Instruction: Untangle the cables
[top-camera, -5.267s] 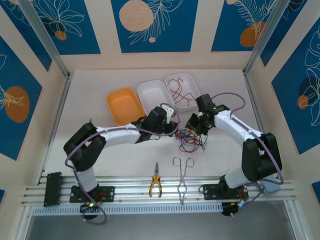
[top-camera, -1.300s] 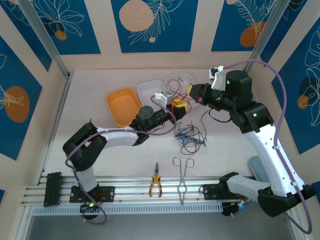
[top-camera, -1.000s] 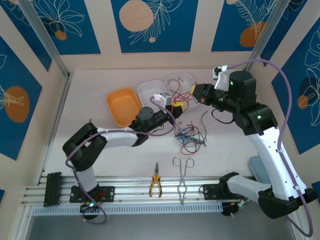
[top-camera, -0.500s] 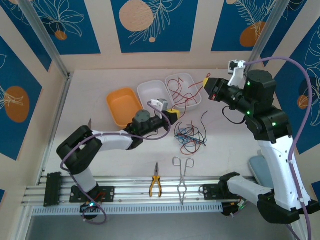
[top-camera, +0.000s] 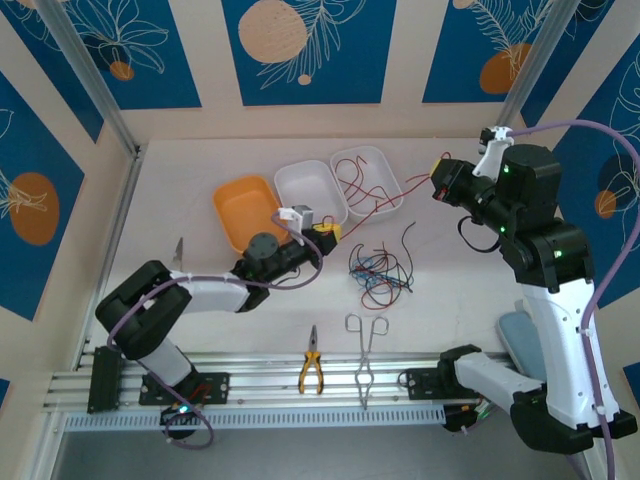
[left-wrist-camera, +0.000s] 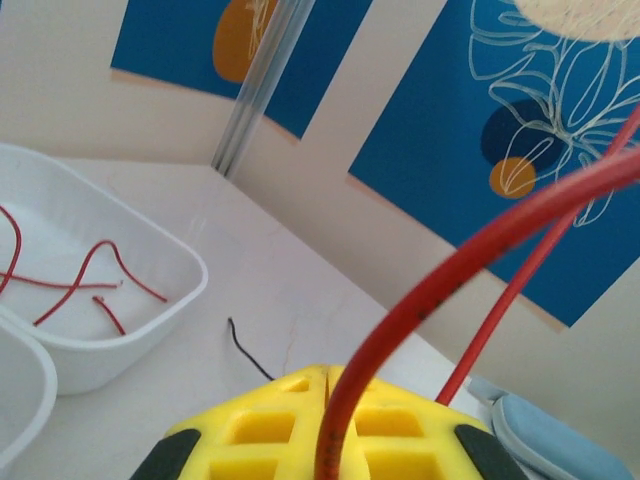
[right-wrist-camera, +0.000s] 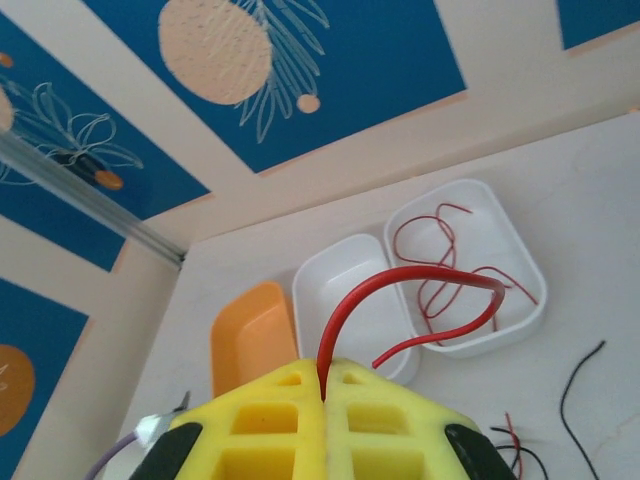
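We've got a red cable strung between two closed hands!
Our left arm lies low, stretched along the counter, left hand clamped on the strand. Our right arm rears tall, right hand pinching it beside the white tray. The remaining cables sit heaped on the counter nearby.

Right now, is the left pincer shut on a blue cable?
No, the left wrist view shows the left pincer shut on a red cable, not a blue one.
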